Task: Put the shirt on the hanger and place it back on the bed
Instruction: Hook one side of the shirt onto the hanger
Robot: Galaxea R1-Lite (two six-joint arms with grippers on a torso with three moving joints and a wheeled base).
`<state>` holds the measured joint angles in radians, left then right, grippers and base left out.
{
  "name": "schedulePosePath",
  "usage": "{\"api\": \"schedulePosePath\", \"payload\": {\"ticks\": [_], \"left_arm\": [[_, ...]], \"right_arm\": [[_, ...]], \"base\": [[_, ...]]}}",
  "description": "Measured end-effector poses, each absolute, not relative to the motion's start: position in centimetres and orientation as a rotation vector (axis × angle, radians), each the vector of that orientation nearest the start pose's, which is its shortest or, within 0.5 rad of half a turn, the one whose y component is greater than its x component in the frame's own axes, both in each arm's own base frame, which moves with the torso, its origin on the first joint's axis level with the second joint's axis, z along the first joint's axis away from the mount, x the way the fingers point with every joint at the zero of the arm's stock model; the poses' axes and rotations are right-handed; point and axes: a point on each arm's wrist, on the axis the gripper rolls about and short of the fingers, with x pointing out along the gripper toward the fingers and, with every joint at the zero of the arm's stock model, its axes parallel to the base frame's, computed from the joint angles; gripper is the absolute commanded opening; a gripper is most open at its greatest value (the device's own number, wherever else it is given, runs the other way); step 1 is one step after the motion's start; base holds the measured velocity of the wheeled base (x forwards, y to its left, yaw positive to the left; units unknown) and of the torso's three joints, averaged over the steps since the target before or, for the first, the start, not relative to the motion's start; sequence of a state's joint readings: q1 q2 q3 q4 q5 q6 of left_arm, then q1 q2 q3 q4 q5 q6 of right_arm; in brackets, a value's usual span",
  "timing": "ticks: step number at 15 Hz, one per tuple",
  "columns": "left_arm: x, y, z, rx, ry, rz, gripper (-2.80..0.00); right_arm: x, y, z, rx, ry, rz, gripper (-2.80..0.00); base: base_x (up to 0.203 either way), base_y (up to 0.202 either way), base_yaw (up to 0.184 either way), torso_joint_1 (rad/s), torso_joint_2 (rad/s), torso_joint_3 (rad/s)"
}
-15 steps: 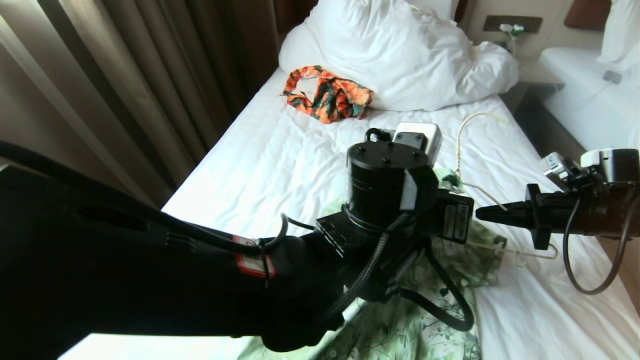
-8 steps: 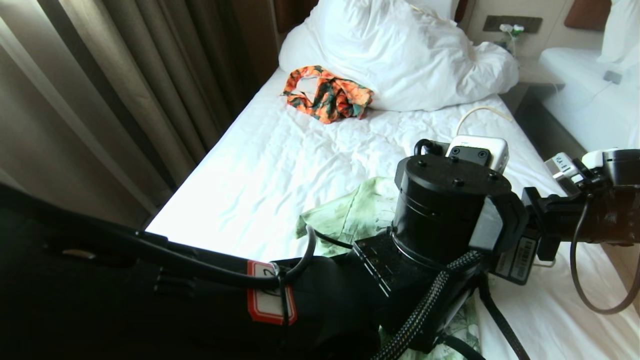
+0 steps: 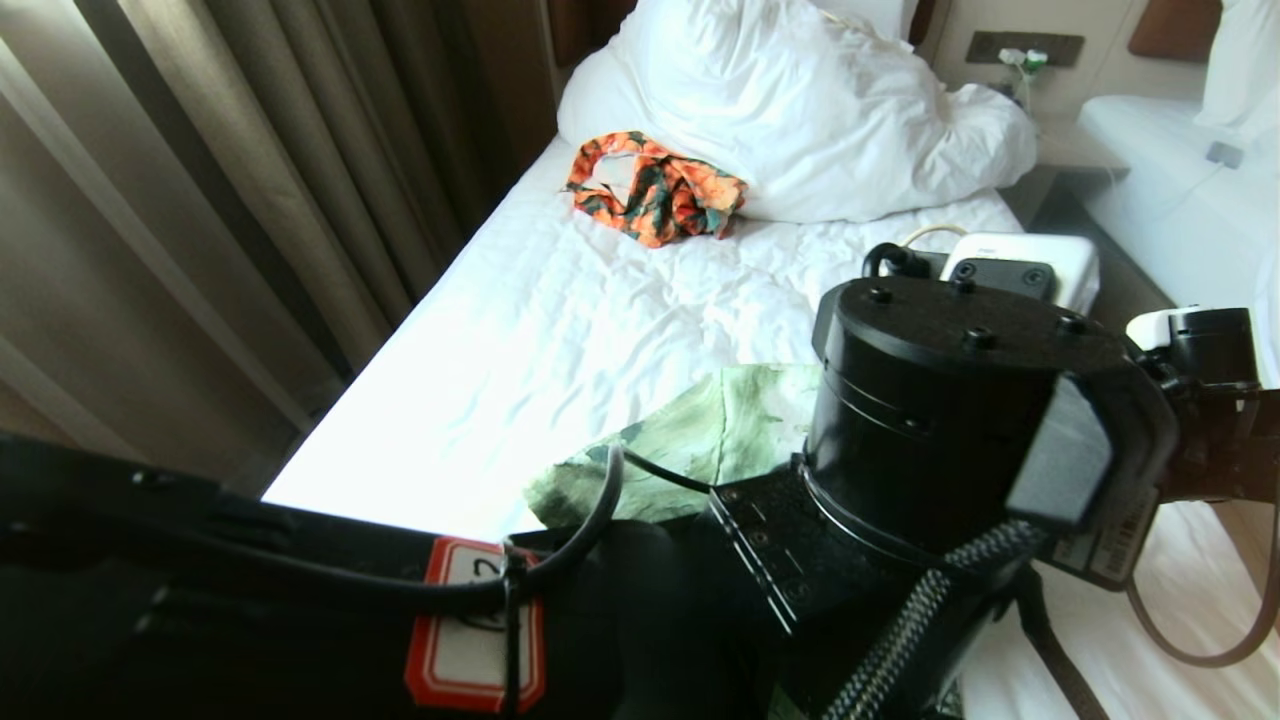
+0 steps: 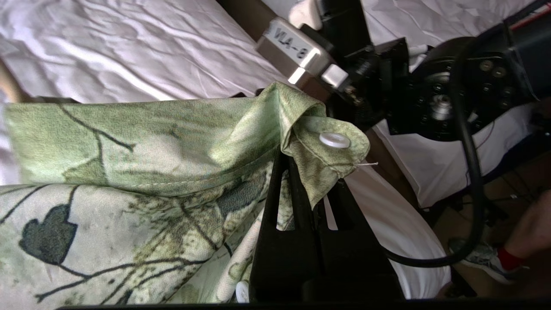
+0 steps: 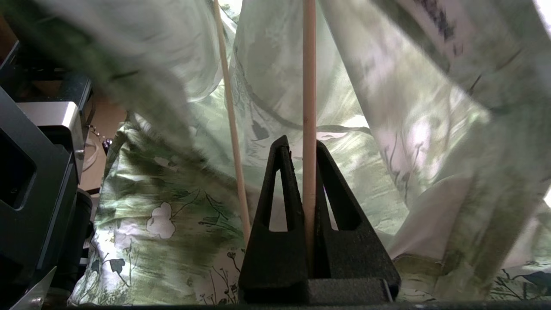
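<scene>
The light green leaf-print shirt is pinched at its buttoned edge by the left tool; only the right wrist view shows the right tool clamped on the hanger, apparently inside the fabric

The bed runs away from the robot, with curtains along its left side and a second bed across the aisle to its right. A bunched duvet lies at the far end, and a patterned garment lies on the sheet just left of it. The shirt is at the near end, behind the left arm. The right arm is just right of it.
</scene>
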<state>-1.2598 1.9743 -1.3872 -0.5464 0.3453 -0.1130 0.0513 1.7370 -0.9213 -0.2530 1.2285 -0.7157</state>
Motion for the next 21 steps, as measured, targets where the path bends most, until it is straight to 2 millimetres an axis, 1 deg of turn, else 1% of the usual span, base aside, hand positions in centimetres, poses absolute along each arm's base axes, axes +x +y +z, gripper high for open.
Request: {"api": "schedulePosePath", "payload": {"ticks": [1, 3, 7, 8, 11, 13, 15, 19, 20, 21], "left_arm": [[12.6, -38.7, 23.7, -0.067, 0.083, -0.927, -2.8], [12.0, -39.1, 23.2, -0.05, 0.086, -0.944, -2.8], [12.0, -39.5, 22.6, -0.04, 0.095, -0.945, -2.8], [12.0, -39.5, 22.5, -0.036, 0.096, -0.94, 0.0], [12.0, -39.2, 22.6, -0.036, 0.096, -0.919, 0.0], [11.7, -38.7, 22.6, -0.029, 0.1, -0.905, 0.0], [11.3, -38.1, 22.8, -0.025, 0.101, -0.879, 0.0], [10.7, -36.2, 21.8, 0.015, 0.138, -0.868, 0.0], [10.5, -35.5, 21.6, 0.024, 0.146, -0.865, -2.8], [10.4, -34.9, 21.6, 0.03, 0.15, -0.859, -2.8]], "right_arm": [[29.7, 3.7, 17.4, -0.272, 0.033, 1.339, -2.8], [29.6, 3.7, 17.4, -0.272, 0.032, 1.341, -2.8], [29.0, 3.9, 17.6, -0.275, 0.029, 1.345, -2.8], [28.7, 3.9, 17.6, -0.276, 0.028, 1.348, -2.8], [28.4, 4.0, 17.8, -0.279, 0.023, 1.351, -2.8], [28.4, 4.0, 17.9, -0.28, 0.022, 1.35, -2.8], [28.4, 3.9, 17.9, -0.28, 0.022, 1.348, -2.8], [28.9, 3.8, 17.8, -0.27, 0.03, 1.34, -2.8], [29.0, 3.7, 17.7, -0.269, 0.032, 1.337, -2.8], [29.1, 3.6, 17.7, -0.267, 0.035, 1.336, -2.8]], "base": [[0.0, 0.0, 0.0, 0.0, 0.0, 0.0], [0.0, 0.0, 0.0, 0.0, 0.0, 0.0], [0.0, 0.0, 0.0, 0.0, 0.0, 0.0], [0.0, 0.0, 0.0, 0.0, 0.0, 0.0], [0.0, 0.0, 0.0, 0.0, 0.0, 0.0], [0.0, 0.0, 0.0, 0.0, 0.0, 0.0], [0.0, 0.0, 0.0, 0.0, 0.0, 0.0], [0.0, 0.0, 0.0, 0.0, 0.0, 0.0], [0.0, 0.0, 0.0, 0.0, 0.0, 0.0], [0.0, 0.0, 0.0, 0.0, 0.0, 0.0]]}}
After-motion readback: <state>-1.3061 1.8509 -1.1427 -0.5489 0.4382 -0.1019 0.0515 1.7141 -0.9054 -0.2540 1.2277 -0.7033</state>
